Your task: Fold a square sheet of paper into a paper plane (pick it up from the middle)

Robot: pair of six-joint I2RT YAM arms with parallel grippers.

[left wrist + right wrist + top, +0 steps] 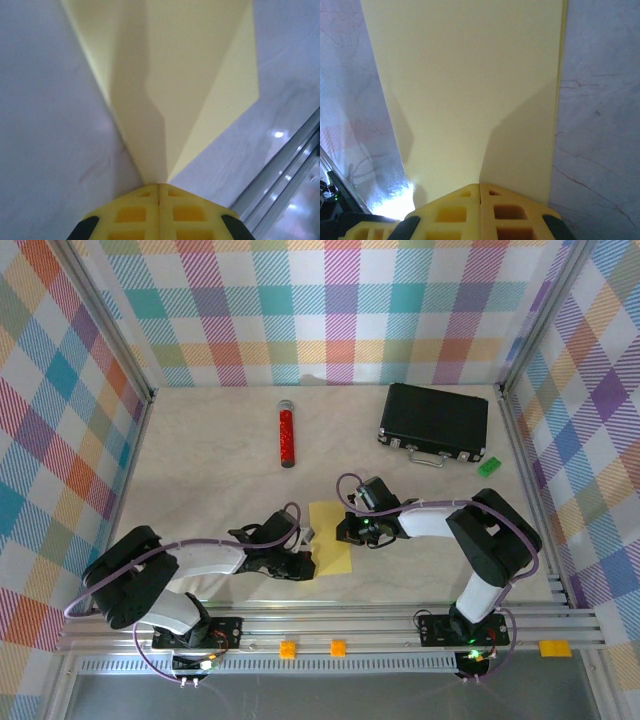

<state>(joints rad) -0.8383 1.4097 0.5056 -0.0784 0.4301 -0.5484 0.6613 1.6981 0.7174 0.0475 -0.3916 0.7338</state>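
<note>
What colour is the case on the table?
The case is black, clearest in the top external view.

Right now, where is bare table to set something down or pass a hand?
Free: between red cylinder and black case; between the cylinder and left wall. Crowded: front centre, where left fingers and right fingers meet the yellow sheet.

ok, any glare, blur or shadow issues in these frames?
Top external: evenly lit, sharp, yellow paper clear. Left wrist: soft focus, left gripper throws a dark shadow band up the paper, bright specks near the metal rail. Right wrist: right gripper shadows the paper, white glare patch on the table.
</note>
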